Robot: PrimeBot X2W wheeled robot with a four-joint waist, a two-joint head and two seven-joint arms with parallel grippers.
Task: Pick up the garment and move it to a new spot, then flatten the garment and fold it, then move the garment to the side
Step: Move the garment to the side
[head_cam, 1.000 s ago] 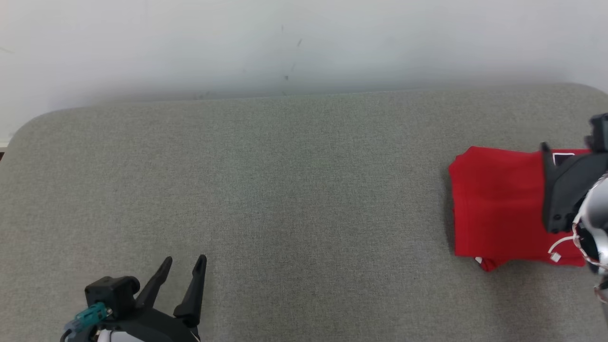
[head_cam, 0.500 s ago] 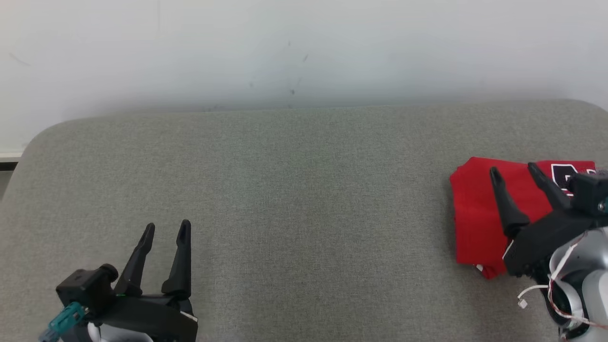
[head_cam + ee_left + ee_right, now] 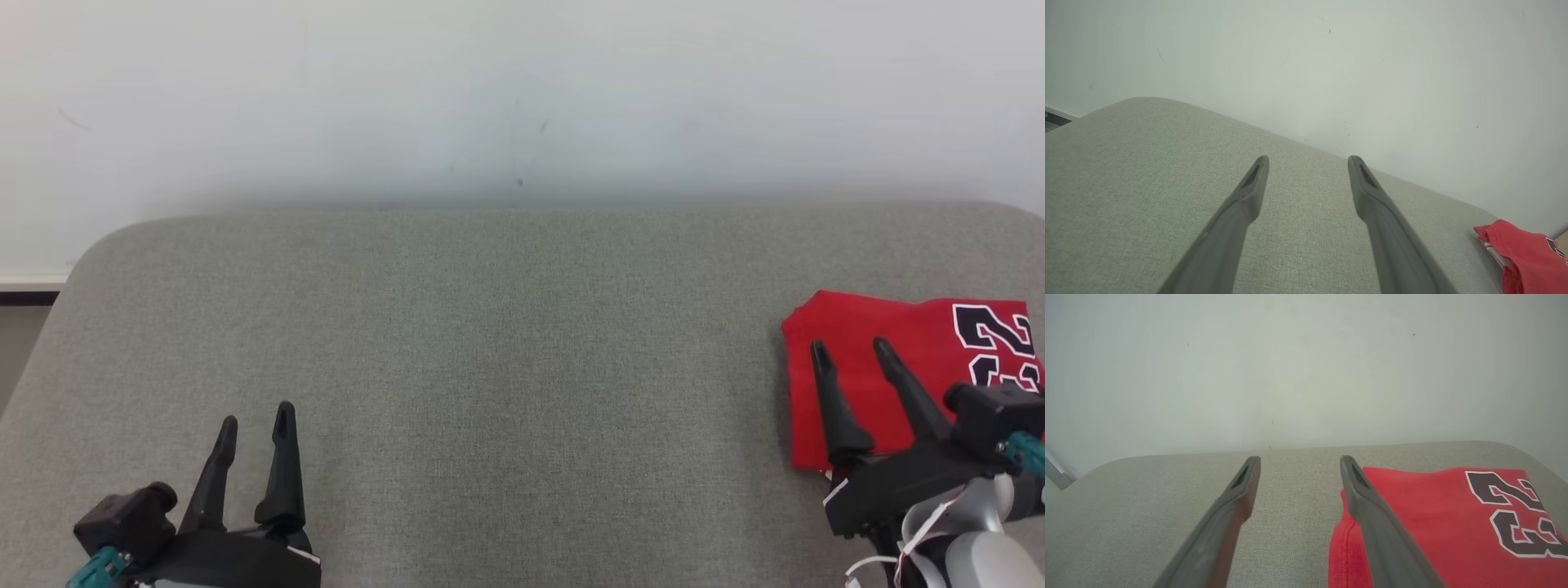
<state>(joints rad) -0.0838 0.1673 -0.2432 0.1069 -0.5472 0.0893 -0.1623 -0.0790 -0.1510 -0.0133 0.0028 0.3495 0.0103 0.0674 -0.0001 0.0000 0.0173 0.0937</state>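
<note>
1. While the head camera has tipped over the last second, so that the pale wall (image 3: 522,98) takes more of the top, the wall itself bears the same few dark specks.
2. Below it, the grey cloth-covered desk (image 3: 522,367) sits lower in the head view through that camera move, not its own.
3. At the desk's right end lies the garment (image 3: 922,335): red, folded into a flat rectangle, with a black, white-edged number 23 (image 3: 1000,347) on its right part. A second ago the right arm hid that number.
4. Right pincer (image 3: 849,345): earlier it lay across the garment's right side; now it is drawn back to the near edge, jaws spread and empty, fingers pointing over the garment's near left part.
5. Left pincer (image 3: 257,413): at the lower left over bare desk, well apart from the garment, jaws spread, holding nothing, much as before.
</note>
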